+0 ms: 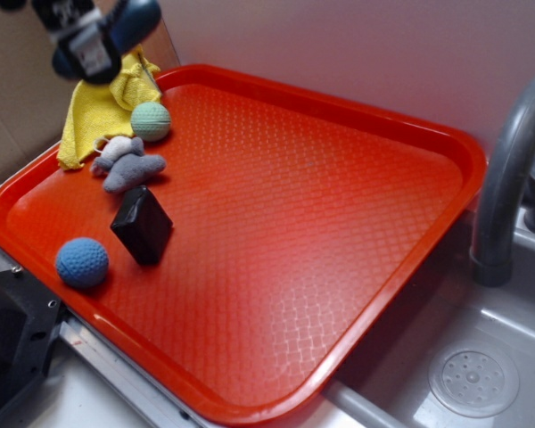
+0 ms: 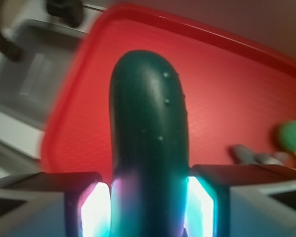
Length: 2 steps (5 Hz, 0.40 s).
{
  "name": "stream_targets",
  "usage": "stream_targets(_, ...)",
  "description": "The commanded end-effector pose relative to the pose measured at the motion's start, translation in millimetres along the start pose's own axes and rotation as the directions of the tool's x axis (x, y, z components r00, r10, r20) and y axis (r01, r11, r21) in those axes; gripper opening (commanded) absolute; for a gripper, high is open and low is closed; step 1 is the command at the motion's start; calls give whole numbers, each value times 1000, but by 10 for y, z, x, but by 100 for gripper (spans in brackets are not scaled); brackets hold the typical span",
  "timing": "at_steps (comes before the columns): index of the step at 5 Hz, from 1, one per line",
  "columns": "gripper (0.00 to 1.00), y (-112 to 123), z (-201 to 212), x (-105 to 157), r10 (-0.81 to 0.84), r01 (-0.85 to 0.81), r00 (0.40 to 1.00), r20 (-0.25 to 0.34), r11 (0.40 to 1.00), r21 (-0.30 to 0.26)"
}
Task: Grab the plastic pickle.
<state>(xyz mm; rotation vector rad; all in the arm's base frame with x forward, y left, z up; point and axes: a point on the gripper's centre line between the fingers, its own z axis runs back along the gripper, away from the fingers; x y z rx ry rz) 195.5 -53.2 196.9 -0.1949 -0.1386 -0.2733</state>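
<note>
Two views catch the moment. At the upper left of the exterior view the pincer (image 1: 94, 45) hangs blurred above the tray's far corner, with the plastic pickle (image 1: 135, 20) showing as a dark blue-grey rounded end beside it. In the wrist view the pincer (image 2: 149, 205) is clamped on the plastic pickle (image 2: 149, 128), which sticks up dark green and glossy between the two glowing pads (image 2: 94, 210), clear of the red tray (image 2: 246, 89).

Below the pincer lies a yellow cloth (image 1: 96, 116) over the tray rim, then a green crocheted ball, a grey plush toy (image 1: 127, 164), a black angular block (image 1: 142, 225) and a blue crocheted ball. The red tray (image 1: 339, 223) spreads rightward; a grey faucet (image 1: 508, 178) rises over the sink (image 1: 481, 374).
</note>
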Motion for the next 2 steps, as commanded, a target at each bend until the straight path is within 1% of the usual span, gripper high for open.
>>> stream_targets(1,0,309,363,-19,70,-86,990,121,988,130)
stream_targets(2,0,323,320,-15,123,-137,989,80,968,208)
